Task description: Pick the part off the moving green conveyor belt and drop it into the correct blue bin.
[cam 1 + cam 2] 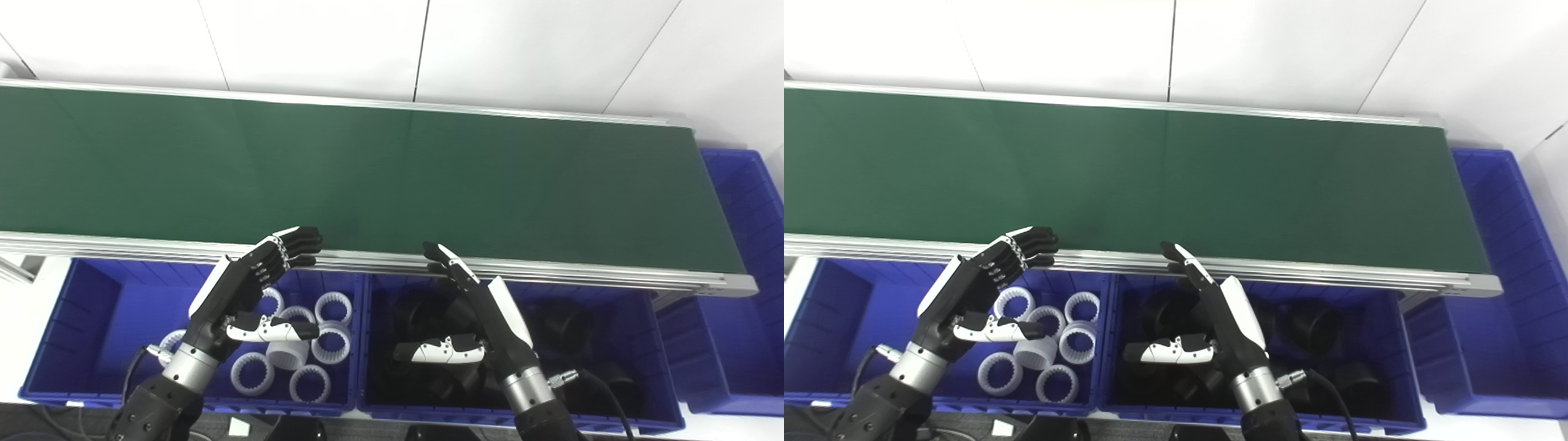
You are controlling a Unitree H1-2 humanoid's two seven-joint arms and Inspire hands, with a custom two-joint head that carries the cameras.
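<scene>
The green conveyor belt (392, 177) runs across the view and carries no part. My left hand (251, 288) hovers open over the left blue bin (79, 331), its fingertips at the belt's near rail. That bin holds several white toothed rings (334, 308). My right hand (471, 312) is open too, fingers stretched toward the rail, thumb out sideways, above the middle blue bin (658, 367), which holds several black cylindrical parts (566, 321). Neither hand holds anything.
A third blue bin (744, 257) stands past the belt's right end. The aluminium rail (551, 269) of the conveyor runs just beyond both bins. White wall panels rise behind the belt. Cables trail from both wrists.
</scene>
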